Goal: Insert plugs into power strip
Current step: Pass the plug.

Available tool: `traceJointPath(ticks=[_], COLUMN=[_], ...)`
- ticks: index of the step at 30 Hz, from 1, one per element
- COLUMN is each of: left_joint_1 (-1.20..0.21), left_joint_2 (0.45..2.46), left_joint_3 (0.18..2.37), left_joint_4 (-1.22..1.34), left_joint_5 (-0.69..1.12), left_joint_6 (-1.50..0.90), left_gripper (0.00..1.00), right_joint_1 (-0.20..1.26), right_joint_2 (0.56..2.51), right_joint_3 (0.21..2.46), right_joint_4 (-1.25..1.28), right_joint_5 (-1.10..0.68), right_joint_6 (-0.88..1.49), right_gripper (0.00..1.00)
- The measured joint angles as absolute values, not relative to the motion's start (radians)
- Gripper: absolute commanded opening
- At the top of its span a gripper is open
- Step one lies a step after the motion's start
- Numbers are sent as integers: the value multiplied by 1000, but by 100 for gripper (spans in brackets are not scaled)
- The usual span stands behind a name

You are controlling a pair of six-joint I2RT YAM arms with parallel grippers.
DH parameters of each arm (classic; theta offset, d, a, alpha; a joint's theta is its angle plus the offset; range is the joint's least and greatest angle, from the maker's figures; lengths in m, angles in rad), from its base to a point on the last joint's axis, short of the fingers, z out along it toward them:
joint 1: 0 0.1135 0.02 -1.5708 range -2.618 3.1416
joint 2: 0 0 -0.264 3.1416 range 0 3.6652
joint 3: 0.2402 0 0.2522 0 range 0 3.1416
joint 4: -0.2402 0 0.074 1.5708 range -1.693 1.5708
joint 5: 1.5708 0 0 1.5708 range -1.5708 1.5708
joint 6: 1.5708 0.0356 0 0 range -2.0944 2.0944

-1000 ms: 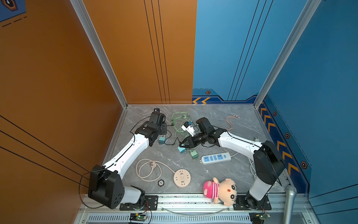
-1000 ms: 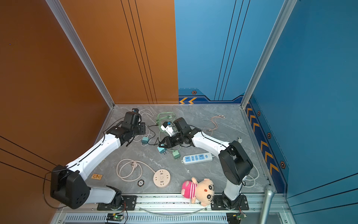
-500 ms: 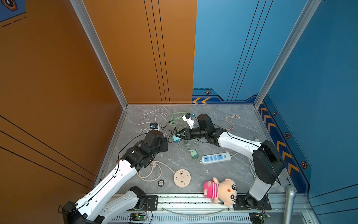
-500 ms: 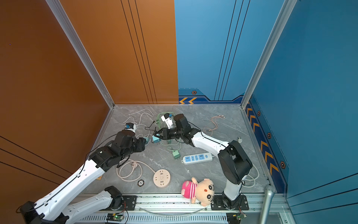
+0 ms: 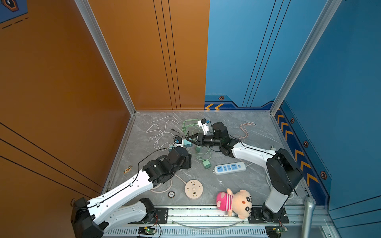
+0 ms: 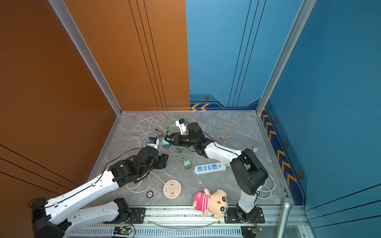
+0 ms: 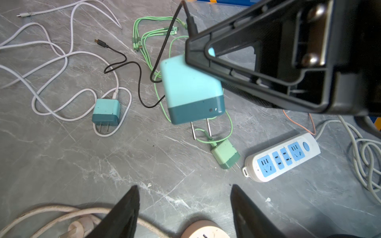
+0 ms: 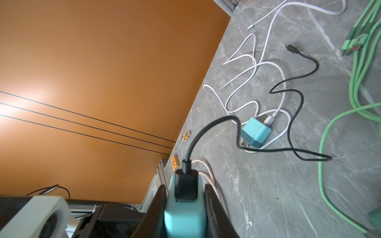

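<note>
Two colours are carried by the enclosing walls: orange panels (image 5: pixel 61 82) on the robot's left, blue panels (image 5: pixel 329 82) on its right, with a grey marbled tabletop (image 5: pixel 237 185) between. A teal plug (image 7: pixel 191 88) is clamped in the right gripper (image 5: pixel 187 140), clear of the surface. The left gripper (image 7: pixel 183 186) is spread wide, nothing held. The white power strip (image 5: pixel 229 168) is laid flat nearby; another teal plug (image 7: pixel 106 112) and a mint green plug (image 7: pixel 225 154) are left lying among loose cables.
</note>
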State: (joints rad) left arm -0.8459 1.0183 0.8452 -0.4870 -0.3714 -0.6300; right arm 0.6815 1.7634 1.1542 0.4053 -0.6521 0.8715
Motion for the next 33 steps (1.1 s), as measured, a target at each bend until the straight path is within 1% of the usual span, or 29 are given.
traceJointPath(ticks=[5, 13, 24, 27, 33], left_joint_1=[-844, -760, -767, -772, -772], left_joint_2=[1021, 1021, 1017, 1014, 1014], left_joint_3=[810, 740, 740, 740, 740], left_joint_4=[-403, -287, -216, -210, -173], left_joint_5=[-400, -374, -294, -295, -313], left_joint_6=[-638, -636, -625, -619, -610], left_gripper=[71, 70, 70, 69, 64], right_joint_1=[683, 689, 723, 722, 724], right_joint_2=[1763, 1763, 1764, 1764, 1764], right_joint_3=[1152, 1140, 1139, 1139, 1139], right_joint_4=[405, 405, 416, 420, 422], right_joint_5=[-652, -650, -653, -653, -660], right_joint_6=[885, 892, 895, 895, 897], right_gripper=[0, 0, 0, 0, 0])
